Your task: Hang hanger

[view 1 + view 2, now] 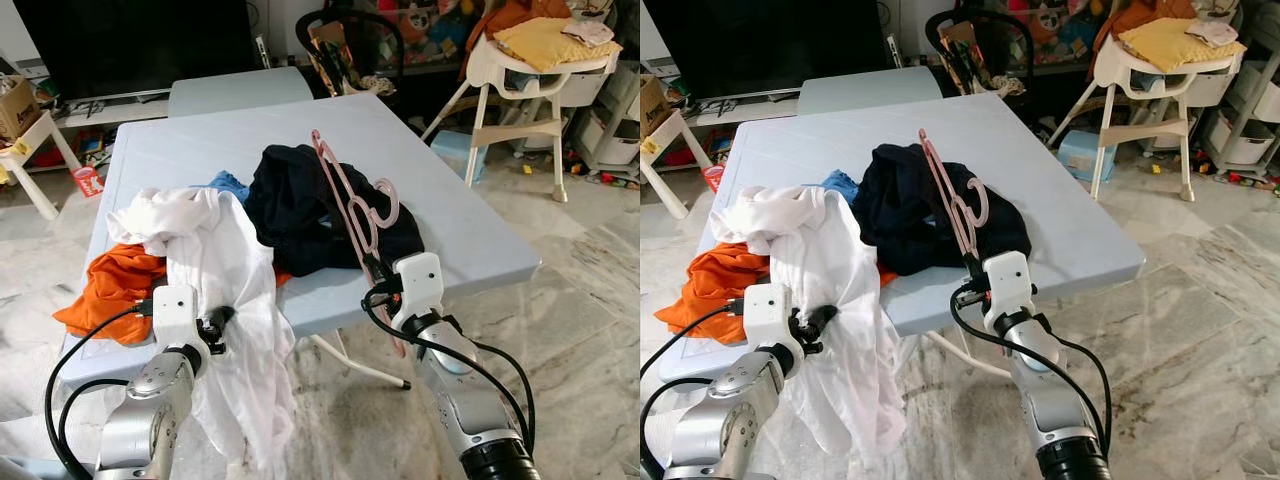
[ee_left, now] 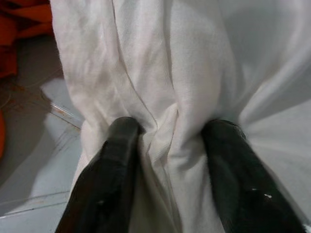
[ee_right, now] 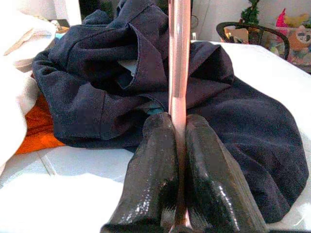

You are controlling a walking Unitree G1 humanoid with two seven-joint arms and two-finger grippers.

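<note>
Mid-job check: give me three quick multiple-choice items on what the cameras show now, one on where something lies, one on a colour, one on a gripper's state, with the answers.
1. Where does the crumpled orange garment lie?
A. on the light blue table's left part, beside the white garment
B. on the white high chair
C. on the floor under the table

2. What colour is the thin plastic hanger?
A. black
B. pink
C. green

3. What is the left gripper doing?
A. hanging open in the air
B. shut on the hanger
C. shut on the white cloth garment

Answers:
1 A: the head views show it on the tabletop next to the white cloth.
2 B: the hanger that the right gripper pinches is pink, standing over the dark navy garment.
3 C: the left wrist view shows white folds bunched between its fingers.
</note>
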